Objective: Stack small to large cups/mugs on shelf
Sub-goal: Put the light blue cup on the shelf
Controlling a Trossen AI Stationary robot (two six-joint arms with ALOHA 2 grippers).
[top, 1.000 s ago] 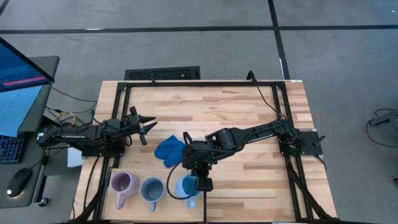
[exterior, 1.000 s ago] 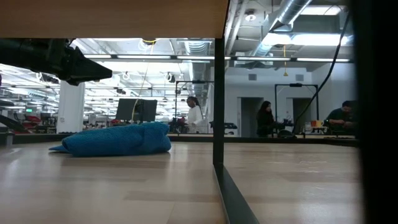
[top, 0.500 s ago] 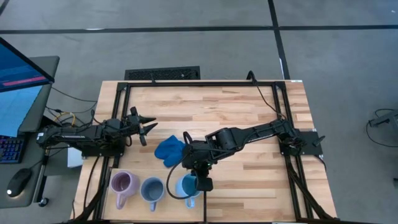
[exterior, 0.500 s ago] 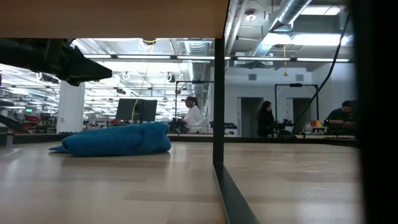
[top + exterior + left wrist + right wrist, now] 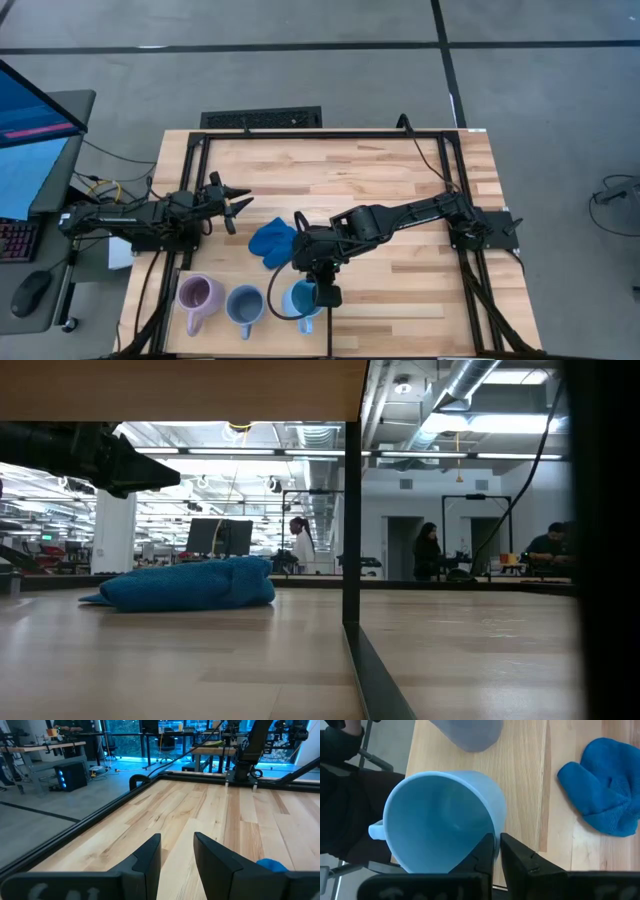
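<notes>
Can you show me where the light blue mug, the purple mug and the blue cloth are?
light blue mug (image 5: 437, 822), right wrist view, inside wall.
purple mug (image 5: 196, 293), high view, its opening.
blue cloth (image 5: 185, 586), low view, middle.

right pincer (image 5: 322, 295) at light blue mug (image 5: 300, 299) | lilac mug (image 5: 196, 295), grey-blue mug (image 5: 244, 303) alongside | left arm waits

mugs (image 5: 245, 303) in row on shelf (image 5: 225, 282); cloth (image 5: 272, 243) behind

Even, bright overhead light; soft shadows, near foreground blurred.
</notes>
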